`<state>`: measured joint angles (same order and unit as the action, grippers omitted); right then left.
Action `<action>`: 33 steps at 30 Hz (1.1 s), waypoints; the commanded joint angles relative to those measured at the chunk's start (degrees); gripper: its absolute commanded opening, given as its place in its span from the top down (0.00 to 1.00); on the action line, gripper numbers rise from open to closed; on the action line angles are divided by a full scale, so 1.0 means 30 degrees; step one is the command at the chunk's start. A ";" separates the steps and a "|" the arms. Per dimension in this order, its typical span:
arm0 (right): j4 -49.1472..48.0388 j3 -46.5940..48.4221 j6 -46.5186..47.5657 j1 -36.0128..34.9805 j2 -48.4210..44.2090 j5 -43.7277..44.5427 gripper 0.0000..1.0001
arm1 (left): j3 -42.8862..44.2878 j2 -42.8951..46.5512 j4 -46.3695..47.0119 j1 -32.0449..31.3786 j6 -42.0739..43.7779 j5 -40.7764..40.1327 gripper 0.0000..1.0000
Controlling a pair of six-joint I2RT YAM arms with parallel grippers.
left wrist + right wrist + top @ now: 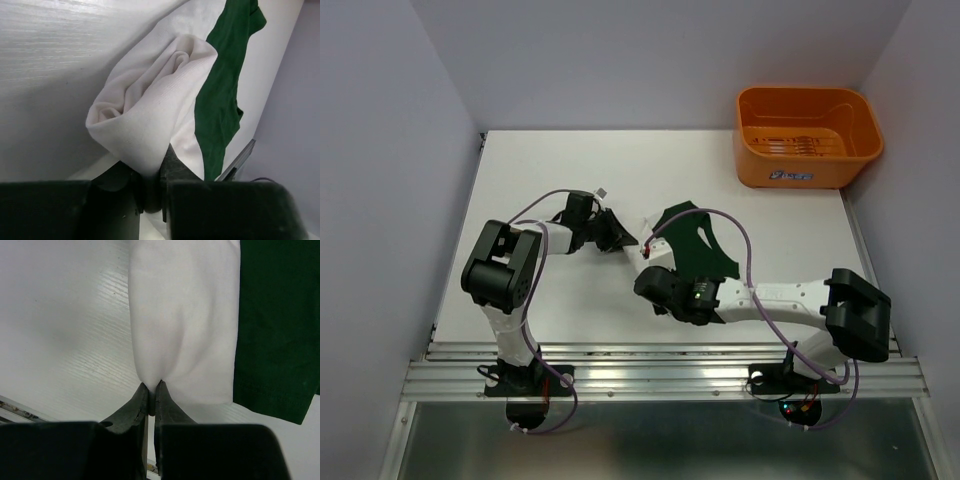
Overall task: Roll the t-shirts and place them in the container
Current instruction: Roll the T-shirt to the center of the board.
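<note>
Left gripper point(152, 192) and right gripper point(151, 395), two in all, each pinch closed the white part of one white and dark green cloth t-shirt point(695, 250) in the middle of the white table point(540, 180); one orange plastic basket point(807, 91) stands far right.

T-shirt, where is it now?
In the top view the t-shirt lies in the middle of the table, its white part pinched by the left gripper and right gripper; the orange basket sits far right.

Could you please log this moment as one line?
left claw: shut on t-shirt; right claw: shut on t-shirt; t-shirt: bunched, mid-table; orange basket: far corner
</note>
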<state>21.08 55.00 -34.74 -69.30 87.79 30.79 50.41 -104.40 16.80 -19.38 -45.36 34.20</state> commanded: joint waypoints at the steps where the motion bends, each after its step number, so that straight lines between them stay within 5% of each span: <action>1: -0.0816 -0.0229 -0.0255 0.0043 -0.0903 0.0021 0.99 | 0.0802 0.0200 -0.0266 -0.0045 0.0180 -0.0090 0.97; 3: -0.0438 -0.0171 -0.0285 0.0043 -0.0903 0.0079 0.95 | 0.0861 0.0433 -0.0616 -0.0074 0.0209 -0.0148 1.00; 6: 0.0529 0.0385 -0.0139 0.0043 -0.0611 0.0197 0.70 | 0.0891 0.1136 -0.1495 -0.0074 0.0005 -0.0557 1.00; 7: 0.0793 0.0560 -0.0051 0.0043 -0.0407 0.0255 0.48 | 0.0978 0.1312 -0.2281 -0.0074 -0.0228 -0.1052 1.00; 9: 0.1523 0.1146 0.0444 0.0043 -0.0172 0.0459 0.34 | 0.1037 0.1837 -0.2843 -0.0104 -0.0493 -0.1406 1.00; 13: 0.3135 0.2550 0.0888 -0.0190 0.0646 0.1655 0.18 | 0.1125 0.2221 -0.4335 -0.0074 -0.1722 -0.1819 1.00; 33: 0.4135 0.6157 0.3084 -0.2360 0.6038 0.4968 0.09 | 0.2385 0.2690 -0.8089 -0.0104 -0.2779 -0.3693 1.00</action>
<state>33.08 70.28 -26.87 -74.98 104.57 40.34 55.20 -99.35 -5.04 -19.49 -52.97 24.34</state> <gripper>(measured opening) 0.894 0.193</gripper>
